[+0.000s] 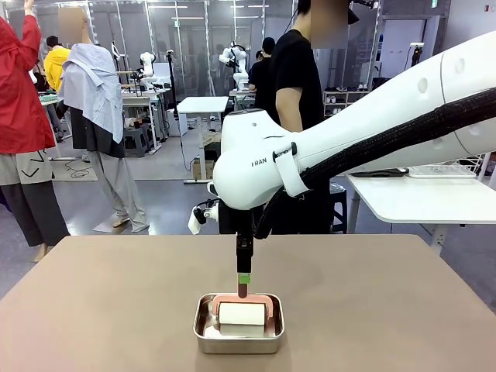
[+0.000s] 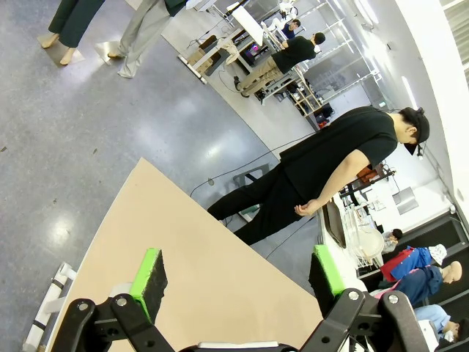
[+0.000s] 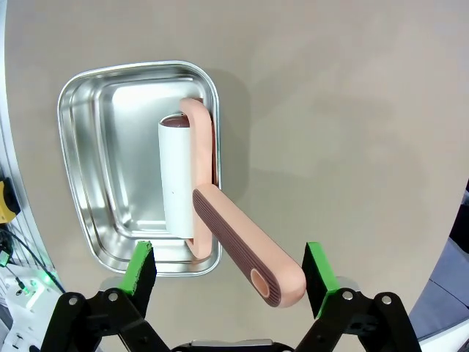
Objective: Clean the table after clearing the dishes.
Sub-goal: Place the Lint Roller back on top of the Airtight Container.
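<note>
My right hand point(image 3: 228, 273) is wide apart over the roller's handle point(image 3: 245, 251), ready to grab it from the pan point(image 3: 86, 147) near the bench's point(image 1: 93, 310) front edge.

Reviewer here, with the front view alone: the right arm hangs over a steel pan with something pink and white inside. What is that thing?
Observer: A lint roller, a white roll on a pink frame; its ribbed handle sticks up out of the steel pan.
Operator: Is the right end effector gripping the handle?
Observer: No. The right end effector is open, with the handle's tip between its green pads, apparently untouched.
Operator: And the left one?
Observer: The left end effector is open and holds nothing, above the table, aimed towards a person in black standing beyond its edge.
</note>
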Controlling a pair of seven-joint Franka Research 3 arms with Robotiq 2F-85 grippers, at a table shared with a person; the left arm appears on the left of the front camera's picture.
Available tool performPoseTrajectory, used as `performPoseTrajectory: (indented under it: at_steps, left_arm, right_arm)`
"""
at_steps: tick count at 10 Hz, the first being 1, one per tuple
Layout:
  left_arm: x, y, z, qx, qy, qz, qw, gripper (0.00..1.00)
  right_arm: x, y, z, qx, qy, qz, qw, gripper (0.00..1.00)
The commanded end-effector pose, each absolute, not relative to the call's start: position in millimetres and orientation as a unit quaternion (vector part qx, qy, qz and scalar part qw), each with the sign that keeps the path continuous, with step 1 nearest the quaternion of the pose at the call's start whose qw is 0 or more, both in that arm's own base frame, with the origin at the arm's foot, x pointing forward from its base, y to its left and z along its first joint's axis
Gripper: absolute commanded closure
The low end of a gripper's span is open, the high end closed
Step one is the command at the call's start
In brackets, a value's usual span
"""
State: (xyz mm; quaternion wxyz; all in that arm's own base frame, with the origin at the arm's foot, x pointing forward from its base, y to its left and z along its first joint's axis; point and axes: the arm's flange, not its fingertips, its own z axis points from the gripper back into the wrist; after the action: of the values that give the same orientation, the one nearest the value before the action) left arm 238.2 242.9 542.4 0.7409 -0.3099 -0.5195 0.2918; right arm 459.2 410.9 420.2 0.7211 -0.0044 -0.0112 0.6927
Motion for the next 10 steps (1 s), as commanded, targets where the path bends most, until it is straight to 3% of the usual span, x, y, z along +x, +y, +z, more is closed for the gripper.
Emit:
performPoseTrajectory:
  at_steps: [1,10]
  left_arm:
    - [236.5,242.7,544.1,-0.307,-0.515,0.296,0.743,0.0]
    - [236.5,242.7,544.1,-0.307,-0.515,0.296,0.743,0.0]
  right_arm:
    - [457.2,412.7,420.2,-0.004,-0.01,0.694,0.72,0.0]
    - [458.9,411.2,420.1,-0.004,-0.011,0.693,0.721,0.0]
